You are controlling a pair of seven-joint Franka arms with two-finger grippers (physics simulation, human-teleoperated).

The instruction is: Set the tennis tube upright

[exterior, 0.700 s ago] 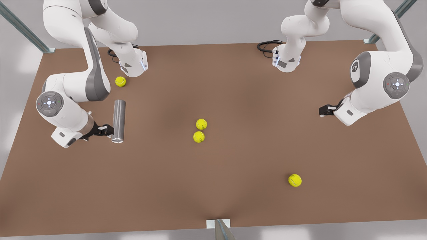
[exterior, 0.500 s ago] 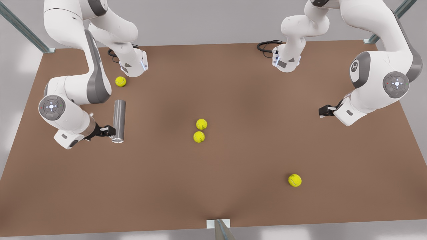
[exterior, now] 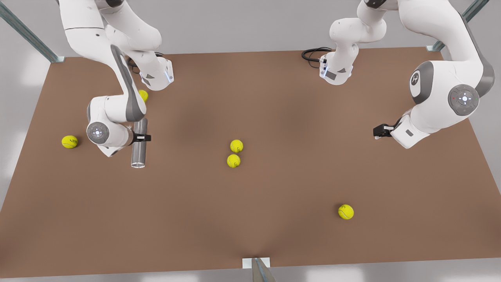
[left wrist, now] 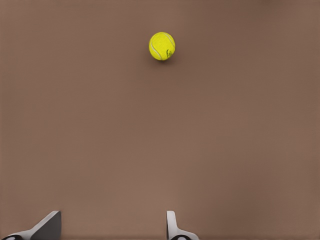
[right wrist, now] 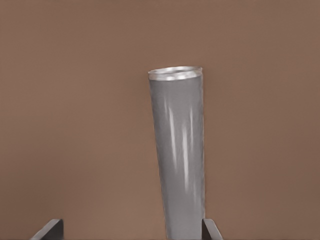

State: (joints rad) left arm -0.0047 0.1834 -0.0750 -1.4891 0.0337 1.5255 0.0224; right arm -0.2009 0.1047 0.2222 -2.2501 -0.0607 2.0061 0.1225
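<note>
Tennis tube (exterior: 138, 154) lies flat on the brown table (exterior: 274, 219) toward the front view's left, its shiny-rimmed end pointing at the near edge; I have the right gripper (exterior: 143, 137) down over the middle of it, and the arm covers part of the grey body; in the right wrist view the fingers (right wrist: 209, 229) stand wide apart, the tube runs away between them close beside one finger, and I can't tell whether it touches; the left gripper (exterior: 376, 131) waits well off at the front view's right, high over bare table, its claw parted too; one tennis ball (left wrist: 162, 46) sits ahead of it; I count a pair of balls (exterior: 235, 153) near the middle, touching or nearly so, another ball (exterior: 69, 141) left of the tube, and one half hidden (exterior: 144, 94) behind the right arm.
</note>
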